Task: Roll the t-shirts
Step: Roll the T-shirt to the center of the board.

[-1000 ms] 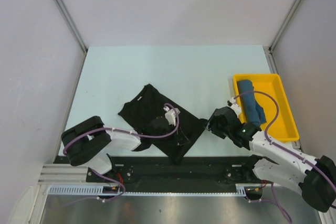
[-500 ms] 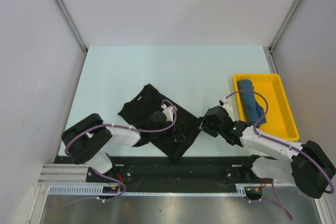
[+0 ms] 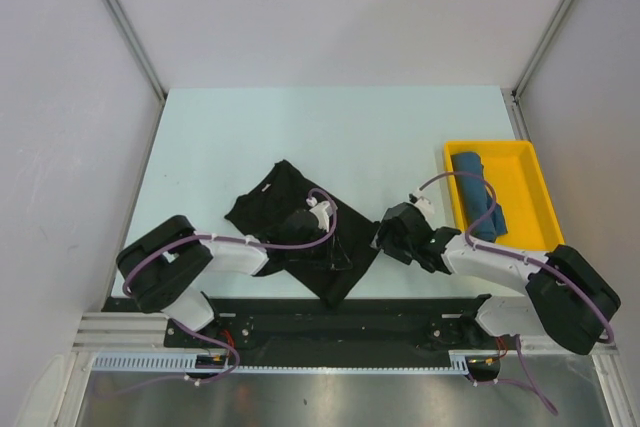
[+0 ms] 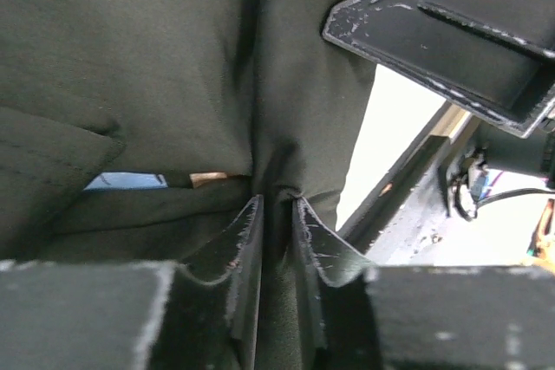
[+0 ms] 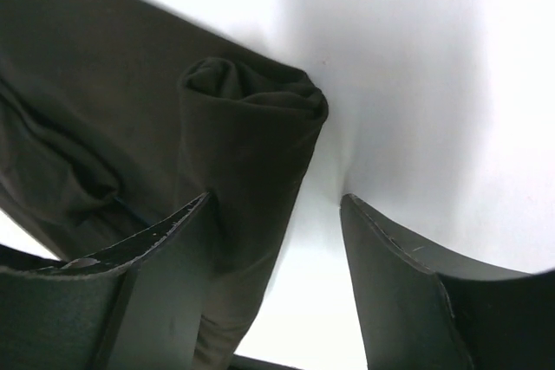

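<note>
- Left gripper point(image 4: 276, 207): the jaws are nearly together, and we see a thin ridge of black cloth pinched between them. It sits low on the near half of the garment.
- Black t-shirt point(image 3: 270, 202): it lies creased and partly gathered on the table point(image 3: 300, 137), near the front edge and between the two arms. In the left wrist view a sliver of blue and brown print point(image 4: 130, 181) shows under a fold, so we judge the printed side to be turned inward.
- Rolled end point(image 5: 251, 101): at the shirt's right corner the cloth is already wound into a short, loose tube.
- Right gripper point(image 5: 276, 205): the jaws stand wide apart and hold nothing. One finger lies against the tube and the other is over bare table.
- Yellow tray point(image 3: 490, 144): it stands at the right edge, well apart from the black shirt, and holds the teal t-shirt point(image 3: 468, 163), which is already rolled.
- Step in hand, as we judge it: rolling the black shirt. To do it well, we would have the left grip keep the cloth taut while the right closes on the whole tube, not one layer. The tube should then turn evenly toward the left so that the roll stays tight and straight. Slack or a skewed pull would let it cone or unwind.
</note>
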Available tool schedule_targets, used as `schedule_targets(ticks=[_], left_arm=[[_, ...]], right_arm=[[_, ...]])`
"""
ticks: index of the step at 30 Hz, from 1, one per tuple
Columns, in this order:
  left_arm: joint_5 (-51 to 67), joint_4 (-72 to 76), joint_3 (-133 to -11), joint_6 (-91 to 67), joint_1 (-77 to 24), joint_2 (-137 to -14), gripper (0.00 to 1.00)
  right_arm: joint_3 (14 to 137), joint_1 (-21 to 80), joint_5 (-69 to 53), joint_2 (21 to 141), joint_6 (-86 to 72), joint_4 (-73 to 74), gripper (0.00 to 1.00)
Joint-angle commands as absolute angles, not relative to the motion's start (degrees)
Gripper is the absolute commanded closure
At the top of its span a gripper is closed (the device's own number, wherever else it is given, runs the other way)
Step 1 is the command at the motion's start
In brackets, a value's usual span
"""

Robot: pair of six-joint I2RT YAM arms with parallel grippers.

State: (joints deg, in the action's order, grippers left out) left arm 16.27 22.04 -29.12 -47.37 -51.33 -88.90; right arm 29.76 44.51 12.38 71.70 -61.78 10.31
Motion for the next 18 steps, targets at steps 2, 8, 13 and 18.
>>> schedule_targets(ticks=[2,8,13,18], left_arm=[[13.3,16.3,-31.3,-42.6,-51.0,-85.7,0.70],[11.8,11.0,-33.0,-39.5,-51.0,-81.7,0.61],[5.6,2.8,-35.5,-35.9,-52.8,-75.0,0.54],[-2.1,-3.9,-38.2,-33.2,-57.4,-71.4,0.52]], right_arm=[[33.0,44.7,14.7,76.2,-60.4,9.0,0.34],[34.4,44.6,14.7,79.2,-59.8,9.8,0.32],[35.0,44.7,14.4,80.8,-59.2,10.5,0.31],[36.2,44.7,13.9,82.9,-58.4,11.3,0.39]])
